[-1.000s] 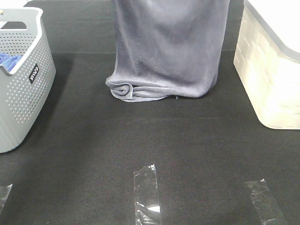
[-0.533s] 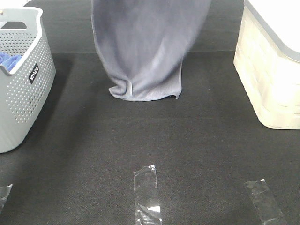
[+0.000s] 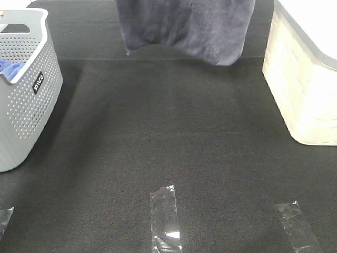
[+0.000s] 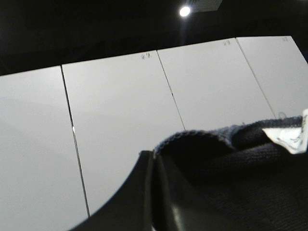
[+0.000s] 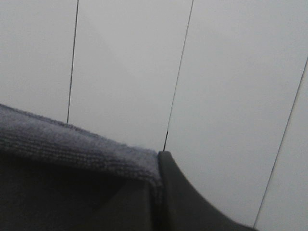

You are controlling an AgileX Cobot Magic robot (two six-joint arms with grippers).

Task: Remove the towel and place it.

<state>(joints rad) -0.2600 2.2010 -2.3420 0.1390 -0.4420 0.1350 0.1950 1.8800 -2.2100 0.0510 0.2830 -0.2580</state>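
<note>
While both grippers pinch its top edge, the towel (image 3: pixel 184 26) hangs over the far edge of the bench (image 3: pixel 174 142).

The left gripper (image 4: pixel 153 161) has its jaws pressed together on a dark fold of the cloth, with a white care label (image 4: pixel 288 137) beside it, its print too blurred to read. The right gripper (image 5: pixel 156 161) nips the stitched hem. The grey-lavender terry droops unevenly, lower toward the right, and looks clear of the black surface. At the left edge, a grey perforated basket (image 3: pixel 29 110) wears a small black tag (image 3: pixel 38 83) with unreadable lettering.
</note>
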